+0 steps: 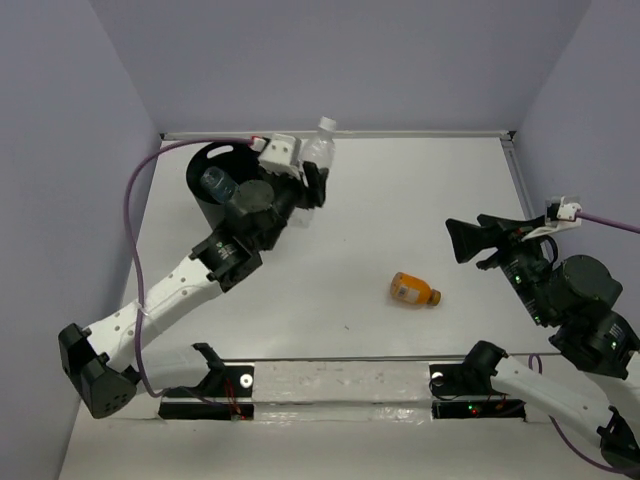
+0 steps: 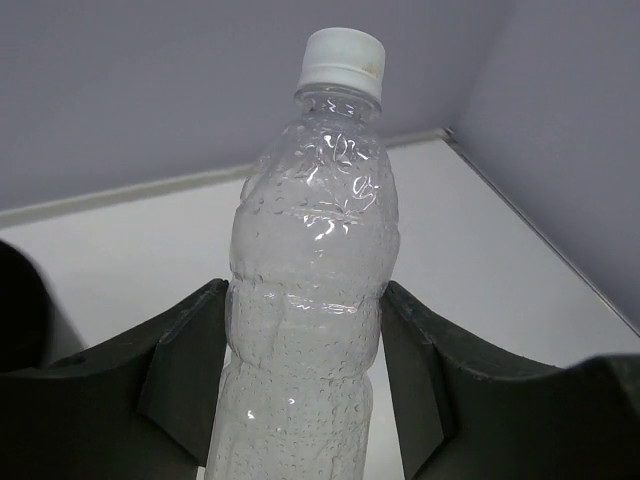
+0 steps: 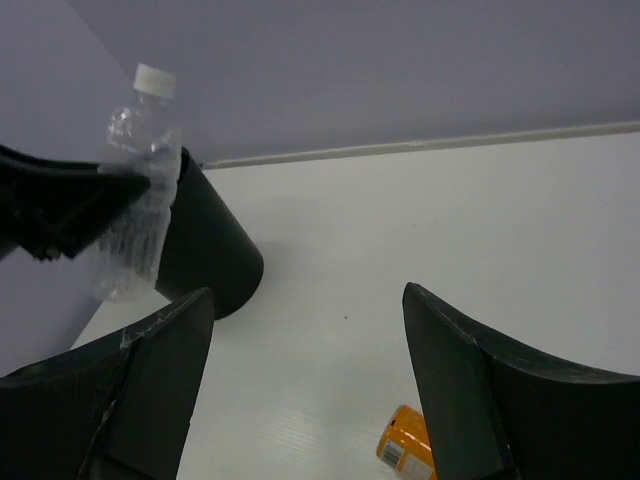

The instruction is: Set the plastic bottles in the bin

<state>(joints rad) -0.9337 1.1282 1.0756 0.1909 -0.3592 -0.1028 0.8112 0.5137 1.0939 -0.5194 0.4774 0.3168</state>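
Bright, even overhead light casts soft shadows on the white table [image 1: 400,200]; the right fingers [image 3: 480,400] look slightly blurred.

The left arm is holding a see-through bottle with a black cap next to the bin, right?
Almost. The cap is white, not black; the left wrist view shows it plainly. The rest holds: the left tool grips the see-through bottle beside the bin.
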